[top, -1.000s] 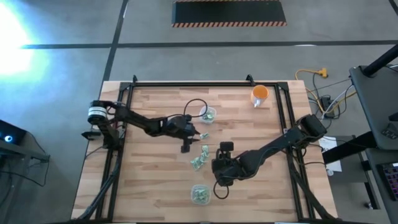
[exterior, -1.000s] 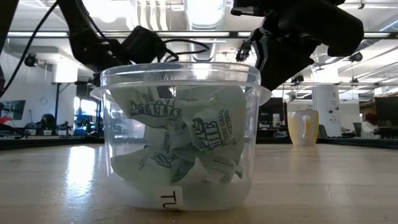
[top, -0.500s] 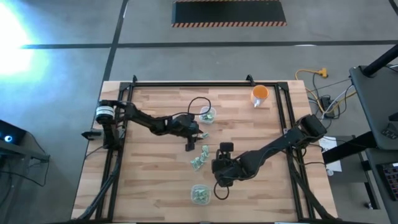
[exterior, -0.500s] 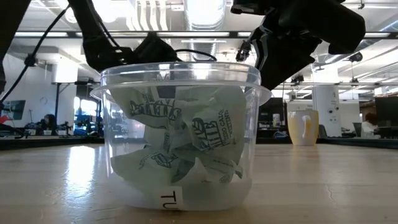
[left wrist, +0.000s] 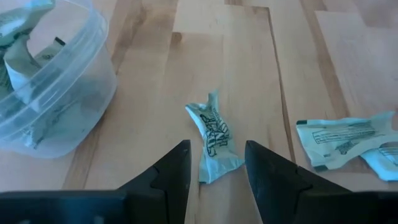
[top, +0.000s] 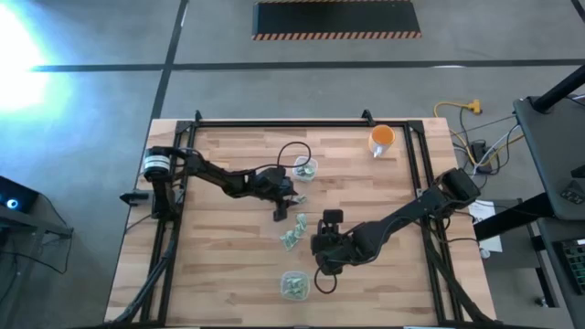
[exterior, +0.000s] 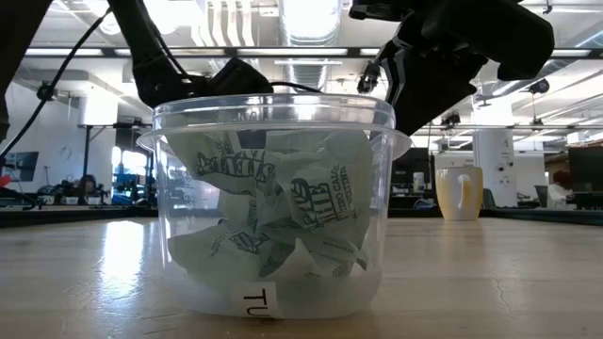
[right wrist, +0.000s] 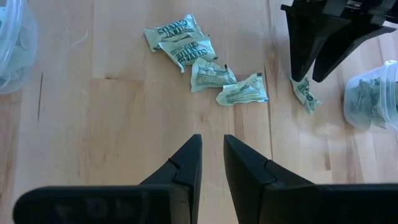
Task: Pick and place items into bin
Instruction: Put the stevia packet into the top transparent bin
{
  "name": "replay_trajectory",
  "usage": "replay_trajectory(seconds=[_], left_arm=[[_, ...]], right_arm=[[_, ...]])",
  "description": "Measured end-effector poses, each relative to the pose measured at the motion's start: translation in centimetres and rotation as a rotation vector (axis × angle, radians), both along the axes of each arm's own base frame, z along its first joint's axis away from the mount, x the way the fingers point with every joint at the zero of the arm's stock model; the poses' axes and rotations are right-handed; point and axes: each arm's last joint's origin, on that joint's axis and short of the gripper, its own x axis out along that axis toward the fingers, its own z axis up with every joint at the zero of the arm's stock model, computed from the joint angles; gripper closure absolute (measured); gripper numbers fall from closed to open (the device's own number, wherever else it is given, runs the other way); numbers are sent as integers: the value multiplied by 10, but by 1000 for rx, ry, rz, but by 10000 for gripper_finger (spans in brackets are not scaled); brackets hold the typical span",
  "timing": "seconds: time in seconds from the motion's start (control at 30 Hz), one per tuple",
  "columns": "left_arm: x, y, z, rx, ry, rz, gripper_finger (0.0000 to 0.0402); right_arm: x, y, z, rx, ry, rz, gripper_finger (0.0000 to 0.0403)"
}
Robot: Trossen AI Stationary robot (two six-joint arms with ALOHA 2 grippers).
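I have the left gripper (top: 279, 212) near the centre of the high view, just below a clear bin (top: 305, 168) that already holds some green-and-white packets. In the left wrist view its jaws are spread, and one crinkled packet (left wrist: 213, 138) lies flat on the wood between the two fingers (left wrist: 171, 175) — not touched yet, I judge, because the fingers stand on each side with bare wood showing. I keep them straddling like this so that one closing motion can pinch the packet across its narrow width. The bin sits close in the upper left of this wrist view, so the carry should be short. The right gripper (top: 320, 274) waits in the lower centre of the high view, beside a second clear bin (top: 293, 285); in the low view this bin (exterior: 273, 212) fills the middle of the frame and is packed with packets. The right jaws are slightly apart and hold nothing. Through the right wrist view I see a small cluster of loose packets (right wrist: 202, 62) in the upper middle, lying touching each other on the table (top: 219, 265). I think the right arm stays back so the arms do not meet over the packets. An orange cup (top: 381, 139) stands at the upper right of the table, well apart — it is not part of the work.
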Motion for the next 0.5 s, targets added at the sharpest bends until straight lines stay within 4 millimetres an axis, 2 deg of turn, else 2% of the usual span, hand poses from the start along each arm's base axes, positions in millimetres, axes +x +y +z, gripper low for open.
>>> replay_trajectory(seconds=[0.5], left_arm=[[-3,0,-4,-5,54,-2,267]], right_arm=[[0,0,0,0,0,0,346]])
